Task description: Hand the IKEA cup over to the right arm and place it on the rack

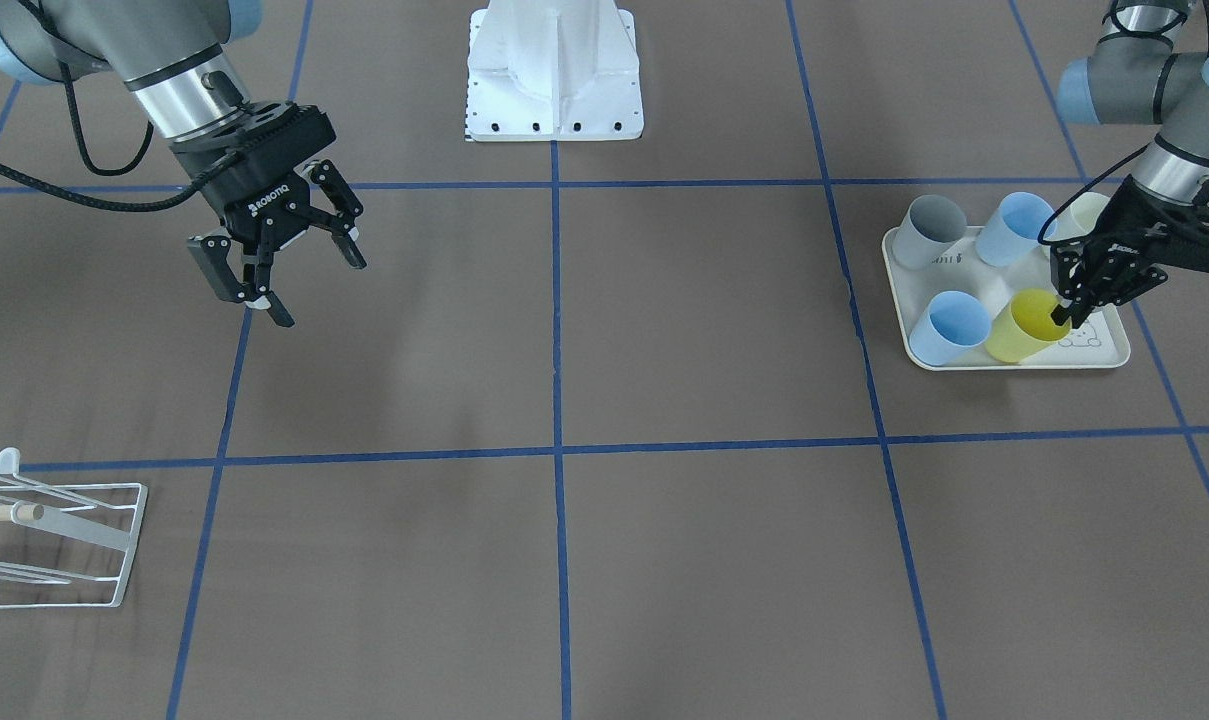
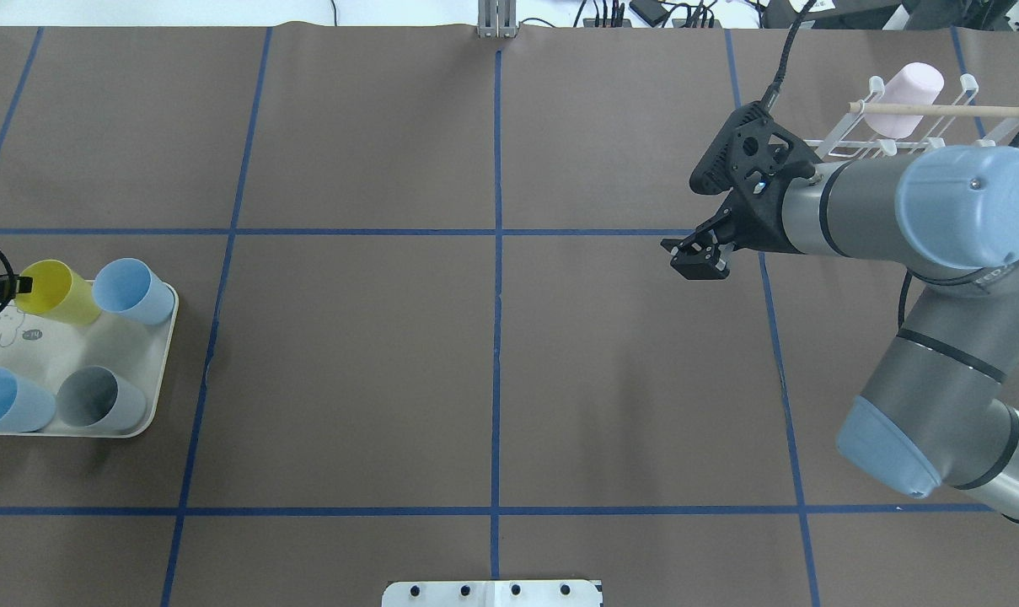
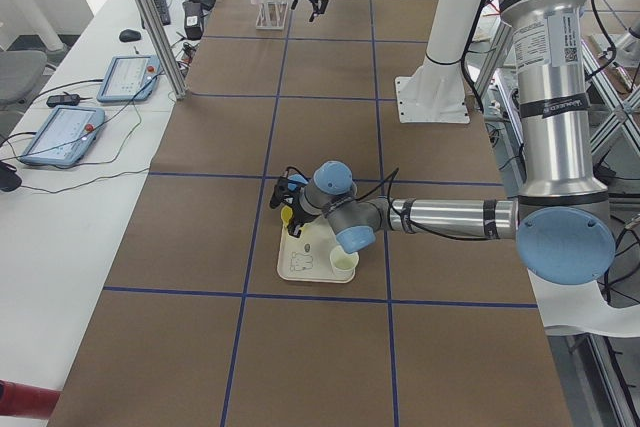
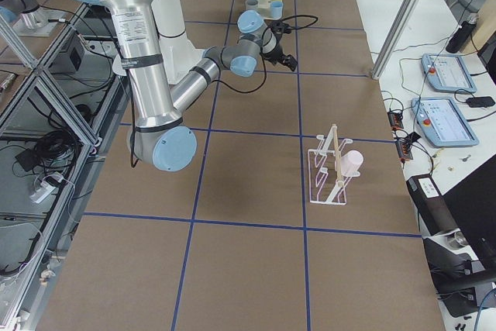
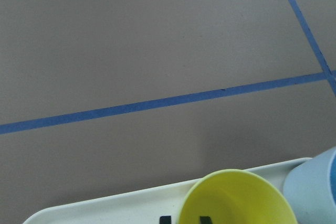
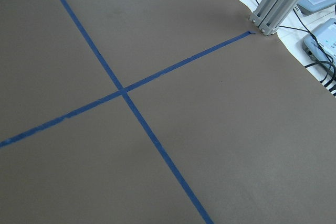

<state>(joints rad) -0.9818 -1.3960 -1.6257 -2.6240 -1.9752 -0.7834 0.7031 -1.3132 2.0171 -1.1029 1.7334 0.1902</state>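
Observation:
A yellow cup stands on the cream tray at the robot's left end of the table. My left gripper is closing on its rim, one finger inside the cup and one outside; the left wrist view shows the cup just below the camera. My right gripper hangs open and empty above the table, also seen in the overhead view. The white wire rack with a wooden dowel stands beyond it and holds a pink cup.
The tray also holds two blue cups, a grey cup and a pale cup partly hidden by my left gripper. The white robot base stands at the table's middle edge. Blue tape lines cross the brown table.

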